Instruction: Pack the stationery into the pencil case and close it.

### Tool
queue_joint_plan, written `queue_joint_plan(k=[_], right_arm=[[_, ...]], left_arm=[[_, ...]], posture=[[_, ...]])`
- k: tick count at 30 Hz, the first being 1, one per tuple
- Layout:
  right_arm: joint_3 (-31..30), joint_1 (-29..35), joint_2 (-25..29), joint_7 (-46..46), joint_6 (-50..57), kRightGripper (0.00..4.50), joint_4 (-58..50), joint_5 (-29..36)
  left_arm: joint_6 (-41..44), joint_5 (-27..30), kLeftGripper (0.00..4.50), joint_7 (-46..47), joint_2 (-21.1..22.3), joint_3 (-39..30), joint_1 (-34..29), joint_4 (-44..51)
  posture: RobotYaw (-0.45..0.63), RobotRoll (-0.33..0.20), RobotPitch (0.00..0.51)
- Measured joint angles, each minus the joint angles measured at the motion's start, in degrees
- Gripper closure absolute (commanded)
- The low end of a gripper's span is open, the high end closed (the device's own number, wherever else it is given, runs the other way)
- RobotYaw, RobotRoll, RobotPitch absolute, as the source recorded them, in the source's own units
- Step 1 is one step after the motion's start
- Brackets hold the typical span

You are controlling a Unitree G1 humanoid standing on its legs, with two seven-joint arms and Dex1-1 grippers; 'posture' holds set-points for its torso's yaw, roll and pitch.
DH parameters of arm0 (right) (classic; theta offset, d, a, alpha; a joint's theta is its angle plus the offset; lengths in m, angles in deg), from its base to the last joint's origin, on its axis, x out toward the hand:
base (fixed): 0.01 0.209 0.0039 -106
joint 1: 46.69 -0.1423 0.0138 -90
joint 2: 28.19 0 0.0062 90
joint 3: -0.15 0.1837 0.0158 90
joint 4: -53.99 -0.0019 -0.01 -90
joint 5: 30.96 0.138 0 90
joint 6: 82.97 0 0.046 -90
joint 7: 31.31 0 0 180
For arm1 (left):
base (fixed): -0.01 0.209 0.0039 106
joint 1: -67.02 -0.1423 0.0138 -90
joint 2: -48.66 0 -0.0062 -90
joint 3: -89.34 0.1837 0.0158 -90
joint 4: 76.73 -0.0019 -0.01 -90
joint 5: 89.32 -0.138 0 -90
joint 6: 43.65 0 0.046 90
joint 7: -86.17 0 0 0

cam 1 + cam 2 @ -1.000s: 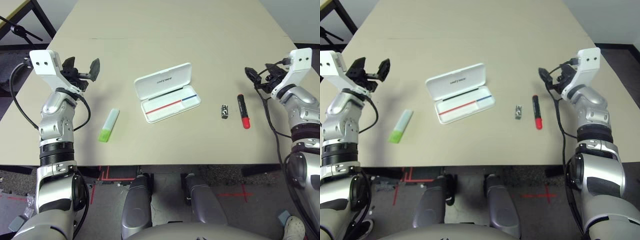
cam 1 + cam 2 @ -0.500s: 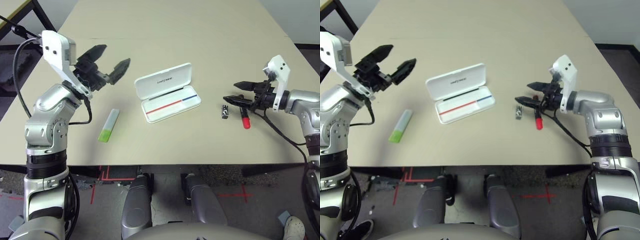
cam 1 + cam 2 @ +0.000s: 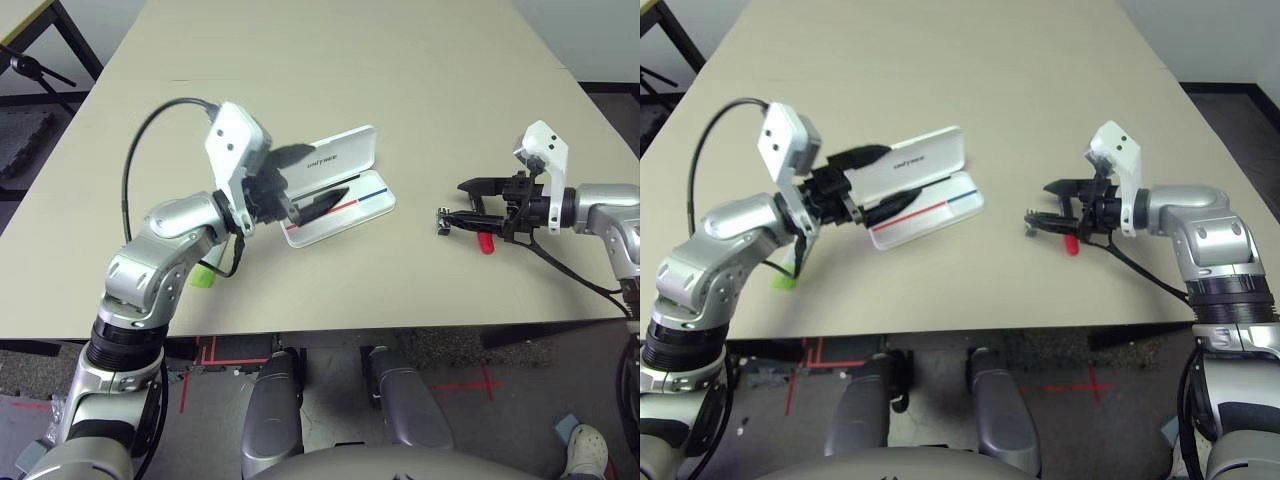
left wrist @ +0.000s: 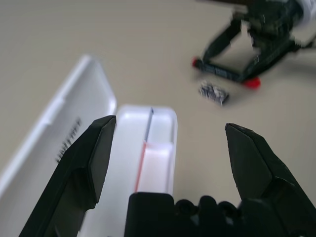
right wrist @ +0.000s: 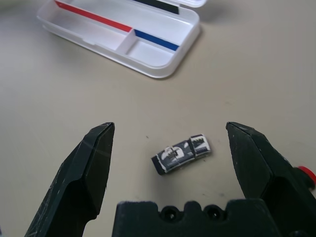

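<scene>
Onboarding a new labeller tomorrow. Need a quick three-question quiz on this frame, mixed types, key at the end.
1. True or false: the flat white plastic pencil case lies open on the beige table.
2. Which item lies between the open fingers of the right hand? A) light-green highlighter B) tiny black-and-silver block C) pencil case
3. Fill in: the left hand, fingers open, hangs over the ____.

Key:
1. True. The lid is up and the red-and-blue line inside shows.
2. B. The block lies on the table, not gripped; the black marker with red cap is beside it.
3. Pencil case. The light-green highlighter lies behind that arm.
</scene>
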Motion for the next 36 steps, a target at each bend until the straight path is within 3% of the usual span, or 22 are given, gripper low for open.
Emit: queue_joint_plan(k=[12, 36], right_arm=[[-0.58, 0.38, -0.02, 0.04, 0.61, 0.00, -1.42, 0.00], [-1.16, 0.49, -0.47, 0.70, 0.43, 0.00, -2.08, 0.04]], left_arm=[[6.52, -5.59, 0.03, -1.11, 1.76, 7.65, -0.38, 0.17], [15.90, -10.03, 0.03, -0.83, 1.58, 10.39, -0.95, -2.13]], posture=[[-0.06, 0.000, 0.201], [-0.06, 0.000, 0.208]])
